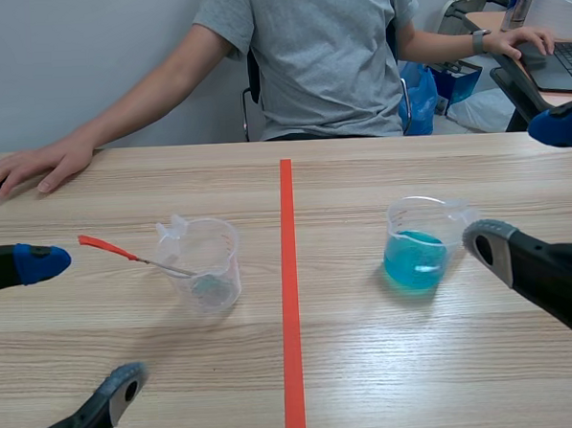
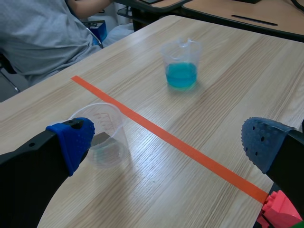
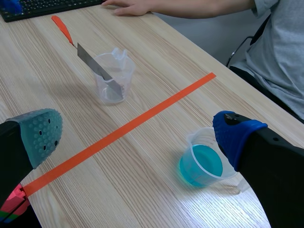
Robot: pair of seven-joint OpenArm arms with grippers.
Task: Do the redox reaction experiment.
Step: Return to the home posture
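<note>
A clear plastic beaker [image 1: 204,266] stands left of the tape line, with a metal spatula [image 1: 125,252] that has a red handle leaning in it. Right of the line stands a second beaker holding blue liquid [image 1: 416,248]. My left gripper [image 1: 81,325] is open, a little to the left of the clear beaker [image 2: 105,138], which sits just ahead of one finger [image 2: 71,140]. My right gripper [image 1: 519,181] is open beside the blue beaker [image 3: 202,164], which sits ahead of one finger [image 3: 237,135]. Neither gripper touches anything. The spatula [image 3: 95,64] is also in the right wrist view.
A person sits across the table with one hand [image 1: 34,168] flat on its far left and the other on a laptop [image 1: 561,61] on a side desk. A keyboard [image 3: 42,5] lies at the table's far-left edge. A red toy brick [image 2: 280,213] lies at the near end of the tape line.
</note>
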